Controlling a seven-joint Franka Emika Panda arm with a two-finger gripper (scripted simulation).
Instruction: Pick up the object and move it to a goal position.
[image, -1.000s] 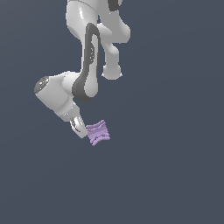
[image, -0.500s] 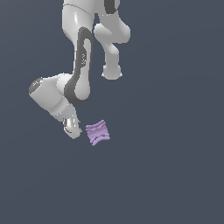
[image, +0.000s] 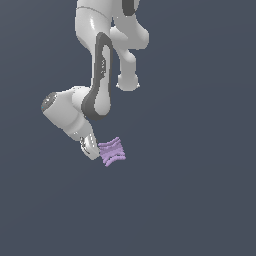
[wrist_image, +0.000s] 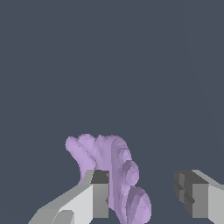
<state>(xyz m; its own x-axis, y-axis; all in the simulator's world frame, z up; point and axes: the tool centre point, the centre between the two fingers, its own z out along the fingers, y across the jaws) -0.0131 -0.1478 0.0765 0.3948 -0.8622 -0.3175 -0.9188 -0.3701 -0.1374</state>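
Fingers (wrist_image: 144, 197) spread beside pale purple ribbed block (image: 112, 151).
One finger (wrist_image: 98, 197) touches the block; the other stands apart.

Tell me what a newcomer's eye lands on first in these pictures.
The pale purple ribbed block stands out, the only colour on a bare dark grey ground, just below the middle of the exterior view. The big white arm comes down from the top, its gripper right beside the block. In the wrist view the jaws stand open, the block against one finger.
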